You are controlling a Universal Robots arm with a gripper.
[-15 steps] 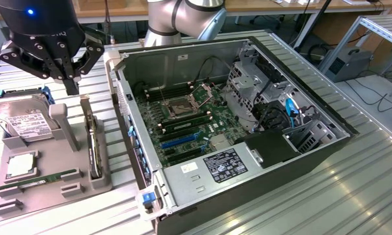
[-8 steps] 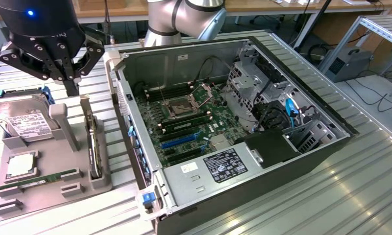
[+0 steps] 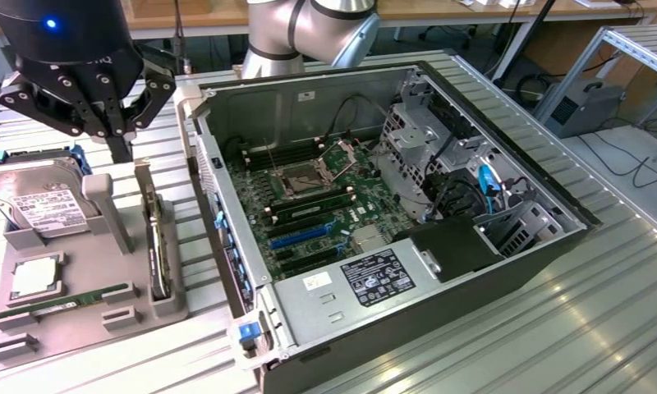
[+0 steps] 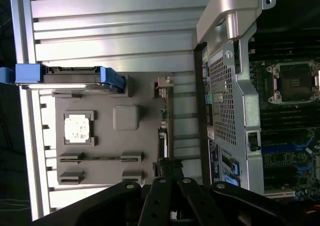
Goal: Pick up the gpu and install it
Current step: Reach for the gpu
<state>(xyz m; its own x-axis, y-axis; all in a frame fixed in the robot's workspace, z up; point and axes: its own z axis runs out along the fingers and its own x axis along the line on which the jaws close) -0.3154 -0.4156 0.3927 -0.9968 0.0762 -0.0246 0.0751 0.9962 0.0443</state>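
The gpu [image 3: 153,242] stands on edge in a slot of the grey holder tray [image 3: 82,316], at the exterior view's left. It is a thin dark card with a silvery edge. In the wrist view the gpu [image 4: 168,117] is seen edge-on as a narrow strip. My black gripper [image 3: 117,149] hangs high above the tray, over the card's nearer part, fingers shut with nothing between them. In the wrist view my gripper [image 4: 170,167] points at one end of the card. The open computer case [image 3: 531,246] lies beside the tray, its motherboard [image 3: 328,209] with a blue slot [image 3: 302,234] exposed.
On the tray lie a silver hard drive with white label [image 3: 39,205] in a blue frame [image 4: 30,73], a processor chip [image 3: 33,281] and a thin green memory stick [image 3: 82,297]. The case's metal side wall [image 3: 213,205] rises right next to the gpu. Cables and a drive cage [image 3: 427,139] crowd the case.
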